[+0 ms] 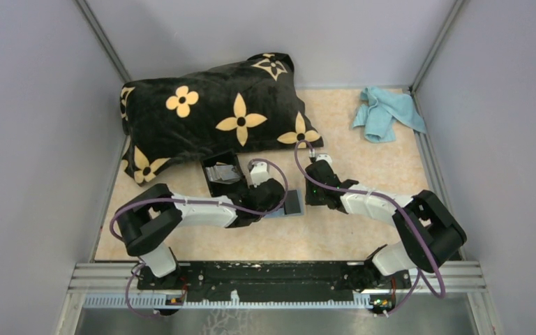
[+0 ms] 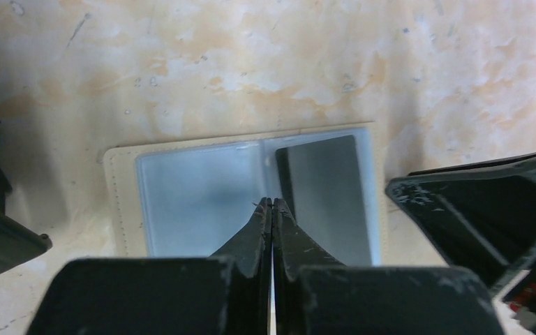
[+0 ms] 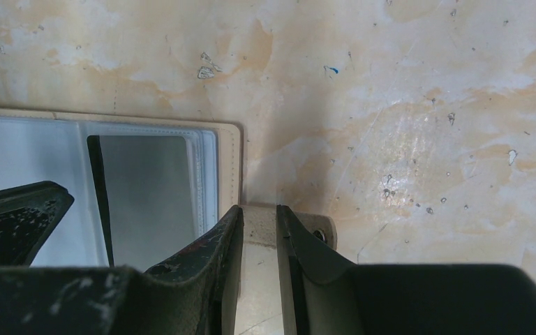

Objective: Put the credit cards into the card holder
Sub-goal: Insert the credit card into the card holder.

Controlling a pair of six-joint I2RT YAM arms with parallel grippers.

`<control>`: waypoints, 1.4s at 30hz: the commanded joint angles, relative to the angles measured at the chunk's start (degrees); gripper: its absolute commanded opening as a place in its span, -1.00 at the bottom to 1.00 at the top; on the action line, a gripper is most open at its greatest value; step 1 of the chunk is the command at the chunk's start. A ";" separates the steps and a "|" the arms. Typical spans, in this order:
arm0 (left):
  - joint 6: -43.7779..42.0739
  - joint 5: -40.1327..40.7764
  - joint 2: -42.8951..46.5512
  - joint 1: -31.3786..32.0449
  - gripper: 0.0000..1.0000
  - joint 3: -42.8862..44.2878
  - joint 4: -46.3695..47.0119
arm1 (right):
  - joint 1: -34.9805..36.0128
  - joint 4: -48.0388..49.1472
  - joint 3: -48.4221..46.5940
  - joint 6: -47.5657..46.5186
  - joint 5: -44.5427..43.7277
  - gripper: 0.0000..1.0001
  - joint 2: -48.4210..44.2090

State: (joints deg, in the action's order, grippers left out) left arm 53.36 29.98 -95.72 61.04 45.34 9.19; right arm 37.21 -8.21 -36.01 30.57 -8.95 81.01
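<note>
**Top view:** On the tabletop (image 1: 363, 237), both arms meet over the card holder (image 1: 294, 203), a beige wallet lying open in front of a flowered pillow (image 1: 216, 115). The left claw (image 1: 283, 202) covers its middle, and the right claw (image 1: 310, 198) sits at its right edge. A black case (image 1: 221, 174) with grey contents, too small to identify, stands near the pillow, beside the left arm. A blue cloth (image 1: 385, 112) lies well apart.

**Left wrist:** The left claw's fingers are pressed fully together, tips over the fold between two clear sleeves. Whether they pinch any plastic cannot be told. A grey credit card (image 2: 321, 188) fills the sleeve on the right of this view, its long axis running away from the claw. The other sleeve looks empty.

**Right wrist:** The right claw is part open, its tips at the holder's snap tab (image 3: 259, 241), apparently steadying it. The left arm is the nearer to the empty sleeve, which is likely where the next card goes.
</note>
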 commanded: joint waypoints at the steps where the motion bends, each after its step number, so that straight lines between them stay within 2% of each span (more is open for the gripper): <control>1: -1.75 0.21 -2.07 0.40 -1.00 1.87 -3.33 | 0.23 0.20 0.85 0.40 3.15 -0.51 0.99; 34: -5.06 -7.08 -6.35 0.39 -1.00 5.50 0.98 | 0.30 0.95 0.78 0.29 3.67 -0.50 2.46; 36: -4.18 -5.40 -5.53 0.40 -0.96 5.48 -0.81 | 0.23 0.54 0.56 0.08 3.25 -0.51 1.90; 42: -1.86 1.90 -0.39 0.39 -0.61 5.13 -6.45 | 0.26 -1.58 -2.01 -1.49 1.64 -0.50 0.12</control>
State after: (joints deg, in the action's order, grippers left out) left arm 49.71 28.05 -100.20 60.99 49.08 6.31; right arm 37.21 -8.43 -36.21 30.04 -8.95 81.06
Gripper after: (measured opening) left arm 0.138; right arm 0.249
